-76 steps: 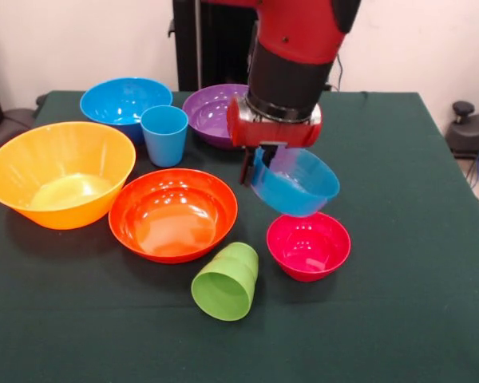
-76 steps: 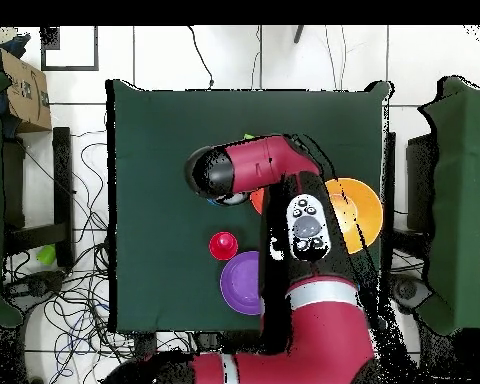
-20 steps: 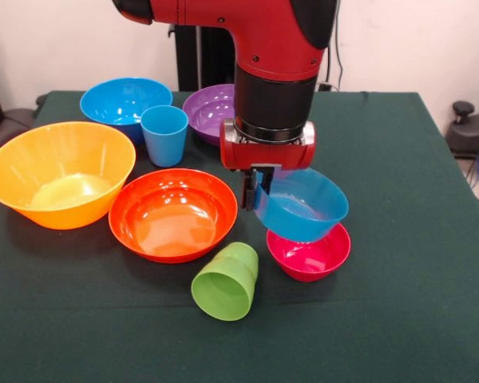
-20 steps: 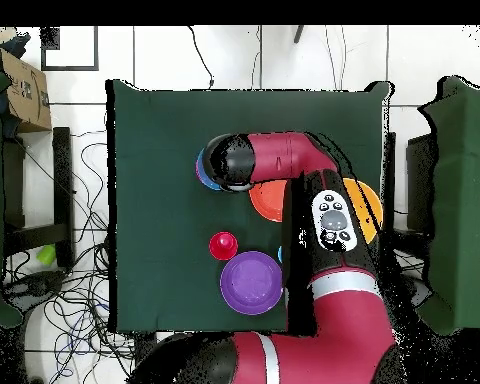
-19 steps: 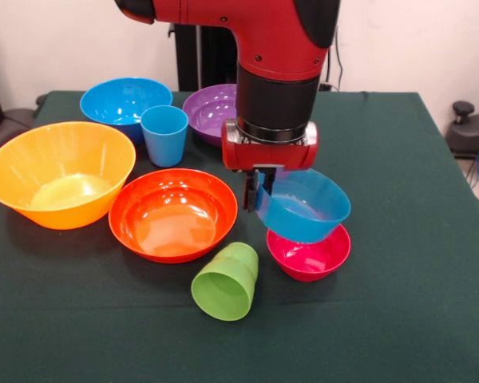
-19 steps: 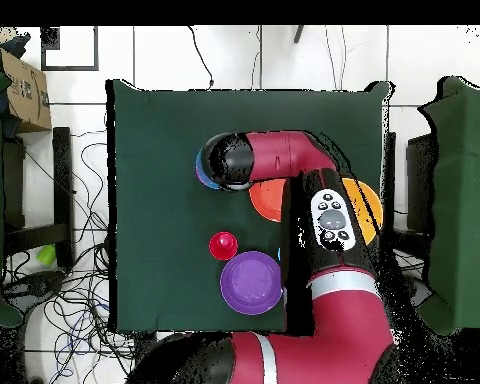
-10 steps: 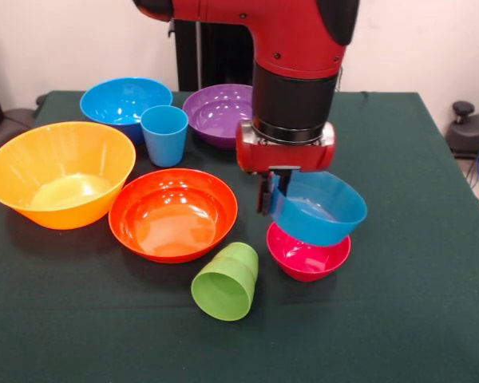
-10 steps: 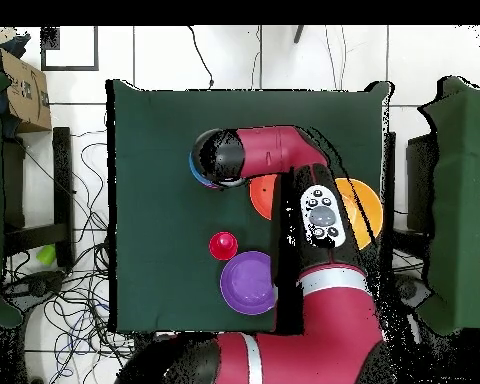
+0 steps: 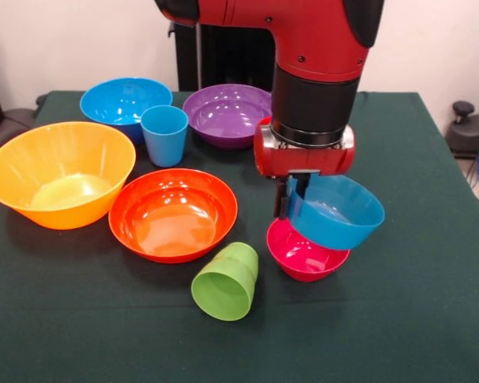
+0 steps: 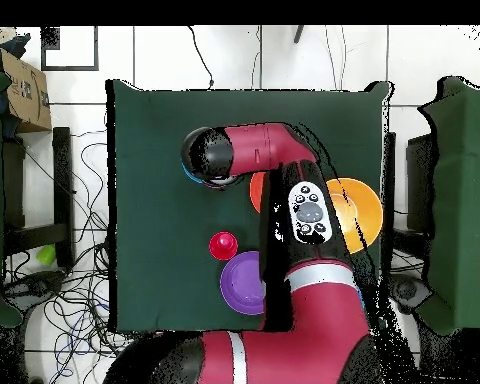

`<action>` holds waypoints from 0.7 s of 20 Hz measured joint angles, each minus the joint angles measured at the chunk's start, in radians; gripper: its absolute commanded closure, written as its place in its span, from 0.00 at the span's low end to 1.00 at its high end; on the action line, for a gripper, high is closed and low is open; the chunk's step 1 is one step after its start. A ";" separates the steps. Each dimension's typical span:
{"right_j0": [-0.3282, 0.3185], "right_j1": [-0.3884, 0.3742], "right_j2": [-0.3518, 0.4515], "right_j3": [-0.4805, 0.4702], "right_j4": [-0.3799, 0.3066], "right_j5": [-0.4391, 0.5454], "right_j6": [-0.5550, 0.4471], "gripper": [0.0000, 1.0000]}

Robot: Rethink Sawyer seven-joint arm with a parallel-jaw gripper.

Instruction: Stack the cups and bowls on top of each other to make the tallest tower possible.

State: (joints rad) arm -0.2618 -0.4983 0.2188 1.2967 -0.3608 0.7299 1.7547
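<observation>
Claw (image 9: 291, 194) clamped on small blue bowl (image 9: 335, 211) rim, tilted over magenta bowl (image 9: 303, 254), no legible txt

— What can't I see from my overhead feed?
— My red and black arm (image 10: 284, 160) covers the small glossy blue bowl (image 10: 189, 175) except a rim sliver, and half the round red-orange bowl (image 10: 256, 190).
— And the front feed?
— That blue bowl hides the small magenta bowl's (image 9: 299, 255) far rim.
</observation>
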 measured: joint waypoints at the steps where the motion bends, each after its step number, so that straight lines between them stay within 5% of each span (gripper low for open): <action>1: 0.004 0.003 -0.003 -0.002 0.000 0.000 0.000 1.00; 14: 0.015 0.005 -0.025 -0.003 0.000 0.000 0.000 1.00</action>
State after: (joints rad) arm -0.2463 -0.4937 0.1940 1.2935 -0.3608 0.7299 1.7547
